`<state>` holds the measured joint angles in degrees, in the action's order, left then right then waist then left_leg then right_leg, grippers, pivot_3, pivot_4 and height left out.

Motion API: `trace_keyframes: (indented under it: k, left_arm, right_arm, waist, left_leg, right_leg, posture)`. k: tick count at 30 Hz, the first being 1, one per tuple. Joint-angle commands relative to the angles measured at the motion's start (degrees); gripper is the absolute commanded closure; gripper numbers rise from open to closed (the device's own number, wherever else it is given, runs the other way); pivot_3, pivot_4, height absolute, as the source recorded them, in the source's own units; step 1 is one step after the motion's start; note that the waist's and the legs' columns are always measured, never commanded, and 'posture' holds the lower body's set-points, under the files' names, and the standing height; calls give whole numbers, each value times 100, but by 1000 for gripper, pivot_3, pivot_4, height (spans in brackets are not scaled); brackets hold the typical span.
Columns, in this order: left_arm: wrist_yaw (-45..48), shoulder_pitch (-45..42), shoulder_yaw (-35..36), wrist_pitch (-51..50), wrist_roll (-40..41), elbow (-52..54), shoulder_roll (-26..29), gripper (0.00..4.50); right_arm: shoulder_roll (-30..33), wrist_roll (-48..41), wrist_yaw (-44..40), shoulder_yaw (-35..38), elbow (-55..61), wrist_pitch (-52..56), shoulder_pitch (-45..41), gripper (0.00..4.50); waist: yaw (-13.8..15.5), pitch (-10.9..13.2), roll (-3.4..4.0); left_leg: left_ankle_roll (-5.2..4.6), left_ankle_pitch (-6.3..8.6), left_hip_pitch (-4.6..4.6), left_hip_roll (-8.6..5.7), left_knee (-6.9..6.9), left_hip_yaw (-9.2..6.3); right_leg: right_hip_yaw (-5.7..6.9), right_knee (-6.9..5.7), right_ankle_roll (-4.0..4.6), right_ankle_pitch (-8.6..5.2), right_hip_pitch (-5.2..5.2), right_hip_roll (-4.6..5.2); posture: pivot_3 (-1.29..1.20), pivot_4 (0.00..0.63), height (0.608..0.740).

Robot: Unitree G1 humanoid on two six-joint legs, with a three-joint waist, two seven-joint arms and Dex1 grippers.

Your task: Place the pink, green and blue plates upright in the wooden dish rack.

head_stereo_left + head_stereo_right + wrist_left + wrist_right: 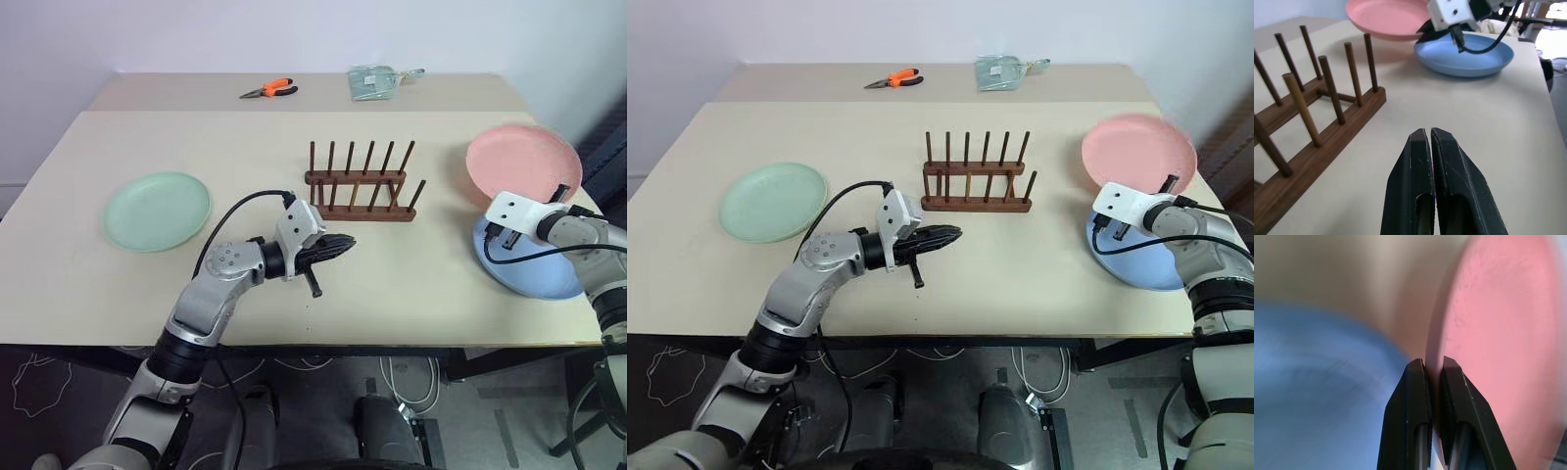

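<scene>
Right gripper (1432, 369) is clamped on the rim of the pink plate (519, 162); the edge sits between my two fingers, and the plate looks tilted up off the table (392, 264), near edge raised over the blue plate (534, 269). Left gripper (1430, 142) is pinched shut on nothing, hovering low over the table just in front of the wooden dish rack (358, 191).

Rack is empty, mid-table, pegs upright in two rows. Green plate (157, 211) lies flat on my left side, well apart from the rack. Blue plate is flat on my right, directly under my right wrist.

Step in hand, as I judge it: carry pink to the rack and slot it.

Notes for doing it well:
- Grip is only on the rim, so move slowly; a fast swing could let the plate pivot in the fingers.
- Clear the blue plate before translating, don't drag over it.
- Bring the plate vertical before reaching the pegs, edge-on to a gap, then lower between two peg pairs.
- Rack looks light; a side bump could shove it. Left gripper is close enough to brace it.
- Release only once the plate rests on the rails.
</scene>
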<state>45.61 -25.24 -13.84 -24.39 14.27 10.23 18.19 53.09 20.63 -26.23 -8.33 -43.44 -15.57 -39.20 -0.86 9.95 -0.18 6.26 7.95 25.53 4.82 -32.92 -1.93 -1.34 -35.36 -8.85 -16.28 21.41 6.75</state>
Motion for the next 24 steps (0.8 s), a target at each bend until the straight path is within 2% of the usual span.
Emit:
trace_keyframes:
  k: [1, 2, 4, 6, 8, 10, 13, 24]
  left_arm:
    - [-171, 7, 208, 31, 45, 209, 31, 4398]
    - [-219, 20, 261, 51, 41, 180, 48, 4398]
    - [-270, 42, 344, 128, 13, 88, 104, 4398]
    - [-292, 53, 378, 170, 4, 35, 135, 4398]
    - [-275, 46, 390, 207, 4, -29, 177, 4398]
    - [-256, 41, 387, 255, -11, -84, 233, 4398]
    - [-245, 34, 389, 289, -15, -120, 274, 4398]
    - [-274, 100, 401, 210, 44, 10, 262, 4398]
  right_arm:
    - [-193, -1490, -389, 1046, 1343, 294, 8, 4455]
    - [-507, -2556, -666, 1500, 2125, 1109, 75, 4455]
    - [-1074, -5340, -786, 2370, 3784, 3420, 165, 4455]
    - [-1340, -6757, -663, 2844, 4644, 4629, 260, 4455]
    - [-1684, -7515, -124, 3138, 5030, 5192, 324, 4455]
    - [-1871, -7999, 185, 3236, 5308, 5601, 439, 4455]
    - [-1921, -8185, 305, 3202, 5539, 5840, 566, 4455]
    - [-1905, -7644, 21, 2796, 4833, 5965, 432, 4455]
  waist:
    - [1, 2, 0]
    - [-4, 2, 0]
    - [-15, 4, -2]
    - [31, 5, -2]
    - [107, 5, -5]
    - [160, 5, -5]
    - [162, 5, -4]
    - [131, 6, -2]
  left_leg:
    - [0, 0, 0, 1, 1, -1]
    - [0, 0, -2, 1, 0, -1]
    - [0, 0, -7, 6, 2, -3]
    - [0, -1, -9, 6, -1, -9]
    - [0, 0, -7, 4, -3, -12]
    - [-2, 2, -3, 3, -8, -10]
    - [-5, 4, 9, 0, -12, -9]
    - [-6, 3, 29, 2, -10, -9]
  right_leg:
    - [0, -1, 0, 0, 0, 0]
    - [0, -4, 0, 0, 0, -1]
    - [0, -13, -2, 2, -3, -4]
    - [2, -28, -17, 8, -5, -6]
    - [5, -25, 1, -1, -8, -6]
    - [4, -9, 6, 0, -8, -6]
    - [3, 4, 11, 2, -7, -5]
    - [2, -10, 7, 2, 20, -7]
  posture:
    - [0, 150, 740]
    - [0, 150, 740]
    - [0, 150, 740]
    - [0, 150, 740]
    - [0, 150, 740]
    - [0, 150, 740]
    - [0, 150, 740]
    - [0, 150, 740]
